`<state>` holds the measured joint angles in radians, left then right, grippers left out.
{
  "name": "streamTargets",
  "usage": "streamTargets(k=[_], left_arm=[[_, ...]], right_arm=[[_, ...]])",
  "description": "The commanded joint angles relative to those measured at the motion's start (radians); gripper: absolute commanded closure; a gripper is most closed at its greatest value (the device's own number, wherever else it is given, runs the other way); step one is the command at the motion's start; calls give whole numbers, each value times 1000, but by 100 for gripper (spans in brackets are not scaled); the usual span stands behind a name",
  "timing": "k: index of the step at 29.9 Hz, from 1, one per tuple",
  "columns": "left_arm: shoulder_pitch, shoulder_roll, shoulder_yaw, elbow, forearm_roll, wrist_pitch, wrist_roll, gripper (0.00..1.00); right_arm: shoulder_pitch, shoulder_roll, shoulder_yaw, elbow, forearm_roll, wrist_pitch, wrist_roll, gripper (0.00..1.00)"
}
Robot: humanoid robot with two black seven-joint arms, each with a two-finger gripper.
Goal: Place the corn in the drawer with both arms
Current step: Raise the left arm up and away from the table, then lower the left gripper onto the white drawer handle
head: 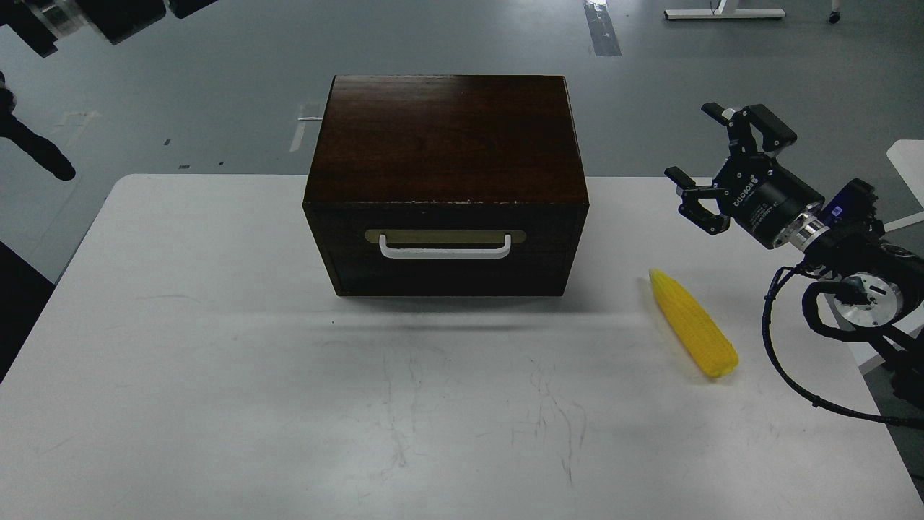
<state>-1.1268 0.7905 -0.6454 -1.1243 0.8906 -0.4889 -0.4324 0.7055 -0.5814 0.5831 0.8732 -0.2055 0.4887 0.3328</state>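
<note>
— Fingers on the right gripper (pixel 711 162) are spread wide with nothing between them; it hangs in the air above the desk's right edge, toward the far right corner.

— And the left one?

— Only dark, blurred pieces of the left arm (pixel 108 14) show at the top left, off beyond the desk's far left corner. Whether its fingers are spread or closed, I cannot tell.

— Where is the corn (pixel 693 323)?

— Lying flat on the white desk (pixel 216 361), near the right edge, about halfway along it. Its pointed tip faces the far edge and leans a little toward the cabinet; the blunt end faces the near right corner. Nothing touches it. The right gripper is above and beyond it, well apart.

— The drawer (pixel 445 249)?

— Pushed in, its dark brown front flush with the cabinet (pixel 444 133). A white bar handle (pixel 445 249) sits across a brass plate (pixel 444 236) on the front, facing the near edge.

— And the cabinet's place?

— Centred between the left and right edges, with its back at the far edge. The corn lies to its right, separate from it, slightly nearer the near edge than the drawer front.

— Anything else on the desk?

— Faint scuff marks on the bare surface in front of the cabinet. A black cable (pixel 776 347) loops down from the right arm (pixel 859 267) past the right edge.
</note>
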Motion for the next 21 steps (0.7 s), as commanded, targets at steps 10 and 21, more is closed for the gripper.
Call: streamTargets(k=[10,21], left_arm=[[-131,-129,71,-252,736,0,-56,2],[-504,-212,687,-249,1015,0,-56,2]], right_arm=[[-18,0,3,-2,0,0,0,0],[-24,-12,6,-2,0,0,2,0]])
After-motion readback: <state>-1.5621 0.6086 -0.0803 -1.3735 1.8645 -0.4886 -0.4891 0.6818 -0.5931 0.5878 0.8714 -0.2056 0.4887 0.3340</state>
